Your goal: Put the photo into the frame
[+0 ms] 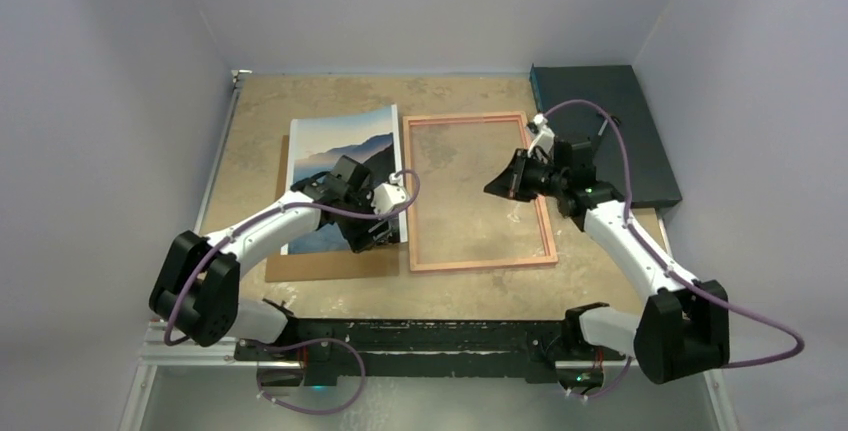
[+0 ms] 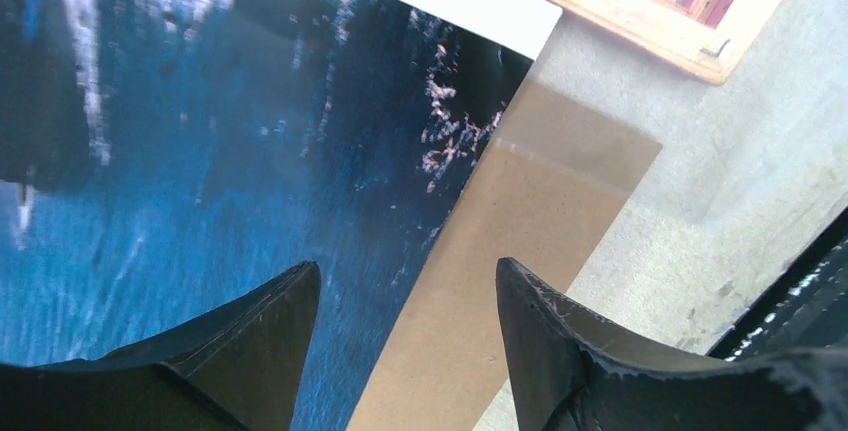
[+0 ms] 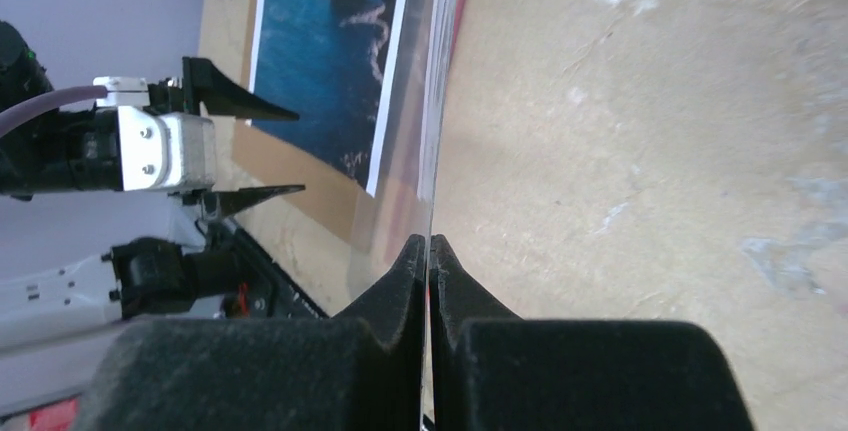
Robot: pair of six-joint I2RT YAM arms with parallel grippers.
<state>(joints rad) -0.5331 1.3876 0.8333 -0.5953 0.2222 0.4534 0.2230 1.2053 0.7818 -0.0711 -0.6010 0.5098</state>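
The photo [image 1: 340, 166] lies picture side up on a brown backing board [image 1: 330, 266] at the left of the table. My left gripper [image 1: 378, 234] is open and empty, hovering over the photo's near right corner [image 2: 250, 151] and the board's bare strip [image 2: 520, 221]. The frame [image 1: 480, 263] lies flat in the middle, light wood side up [image 2: 640, 26]. My right gripper [image 1: 495, 189] is over the frame's right part, shut on the edge of the clear pane [image 3: 432, 151], which runs edge-on from my right gripper [image 3: 428, 243]. The photo [image 3: 330, 41] and my left gripper [image 3: 300, 151] show beyond it.
A dark flat box [image 1: 610, 131] lies at the back right, next to the frame's far right corner. Grey walls close in the table on three sides. The arm bases and a black rail [image 1: 420, 336] run along the near edge.
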